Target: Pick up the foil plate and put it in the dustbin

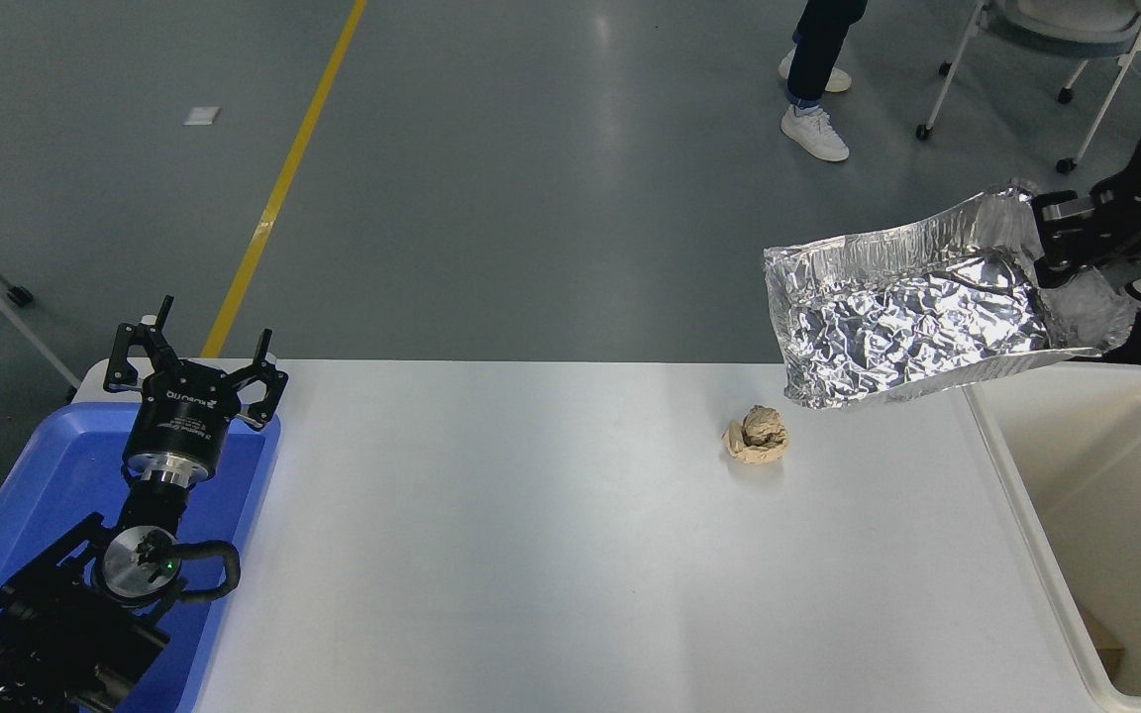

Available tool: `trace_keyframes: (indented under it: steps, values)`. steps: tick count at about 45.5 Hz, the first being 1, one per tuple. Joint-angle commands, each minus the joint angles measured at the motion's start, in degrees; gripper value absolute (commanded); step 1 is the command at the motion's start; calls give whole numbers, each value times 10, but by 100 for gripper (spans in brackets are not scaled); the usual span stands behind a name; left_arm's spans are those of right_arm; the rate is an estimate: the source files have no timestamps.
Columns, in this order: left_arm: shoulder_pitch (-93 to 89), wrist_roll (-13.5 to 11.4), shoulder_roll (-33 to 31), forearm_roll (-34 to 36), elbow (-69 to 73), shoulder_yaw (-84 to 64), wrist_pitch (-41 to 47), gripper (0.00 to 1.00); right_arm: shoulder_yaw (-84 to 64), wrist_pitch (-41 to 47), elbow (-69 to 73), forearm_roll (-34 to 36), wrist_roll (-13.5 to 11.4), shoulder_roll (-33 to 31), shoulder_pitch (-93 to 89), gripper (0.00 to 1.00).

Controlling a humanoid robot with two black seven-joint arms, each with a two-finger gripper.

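Head view: right gripper (1046, 238) at 3 o'clock is entering from the frame edge, arm mostly cut off, pinching the foil plate (912, 317) by its right rim, off the table (551, 555). Dustbin (1115, 465) at 4 o'clock is partly cropped. Paper ball (757, 435) is sitting just below-left of the plate. Left gripper (196, 358) is parked w/ fingers wide over blue tray (46, 475).
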Motion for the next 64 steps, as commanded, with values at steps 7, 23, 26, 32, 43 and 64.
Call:
trace_keyframes:
  steps: [7,23,26,32,43,64]
  values:
    - [0,0,0,0,0,0,0,100,14,0,-107,-134,18,-106,-92,0]
    - [1,0,0,0,0,0,0,100,94,-21,-249,-245,76,-201,-293,0]
    - [1,-1,0,0,0,0,0,100,97,-69,-268,-245,80,-204,-343,0]
    - [0,-1,0,0,-1,0,0,100,127,-188,-312,-236,81,-208,-453,0]
    - [0,-1,0,-1,0,0,1,100,322,-264,-453,-233,81,-160,-722,0]
    - [0,-1,0,-1,0,0,1,100,508,-358,-573,-224,71,-29,-947,100]
